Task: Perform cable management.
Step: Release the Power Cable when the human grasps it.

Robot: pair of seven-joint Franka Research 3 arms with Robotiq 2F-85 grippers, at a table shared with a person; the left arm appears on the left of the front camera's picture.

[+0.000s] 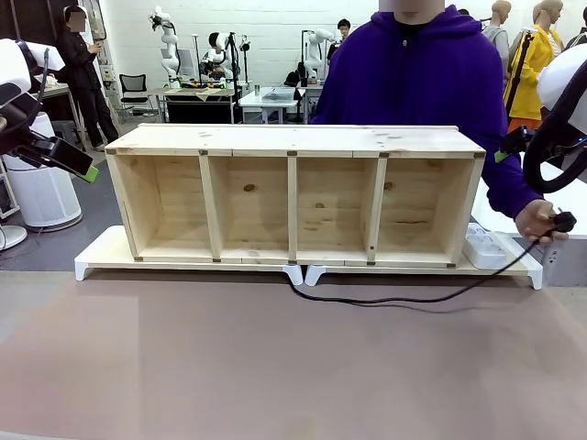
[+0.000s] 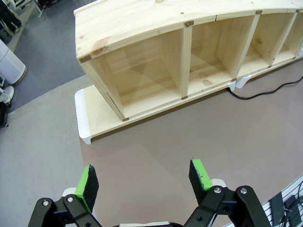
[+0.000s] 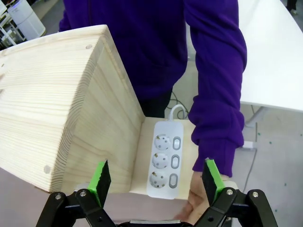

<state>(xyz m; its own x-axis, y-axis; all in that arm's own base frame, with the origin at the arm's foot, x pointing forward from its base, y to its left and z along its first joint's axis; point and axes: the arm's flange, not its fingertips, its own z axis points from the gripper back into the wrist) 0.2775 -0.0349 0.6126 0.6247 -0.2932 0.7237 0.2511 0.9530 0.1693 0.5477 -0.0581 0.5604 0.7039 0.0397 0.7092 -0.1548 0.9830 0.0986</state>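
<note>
The left end effector (image 2: 144,182) hangs above the brown bench (image 2: 199,142), angled down toward the near left end of the wooden shelf (image 2: 156,56), its green-padded fingers (image 2: 86,182) spread wide with nothing between them. The right end effector (image 3: 158,182) hovers over the shelf's right end, also spread wide and empty, looking down on the white power strip (image 3: 165,158) and on the person's hand (image 1: 541,223) just beside it. That hand, coming out of a purple sleeve (image 3: 215,94), holds the small rounded black plug (image 1: 562,221) at the bench's far right edge. The cable (image 1: 404,298), thin, black and smooth, runs from the plug down to the bench and along its matte surface in a shallow curve, ending at the gap between the two white-footed wooden boards under the shelf's middle. The shelf is pale, knotty pine with visible grain, a long box with four open compartments facing the robot. The power strip is glossy white plastic with rounded corners, three round sockets and three oval switches, lying on the right board beside the shelf's end wall.
</note>
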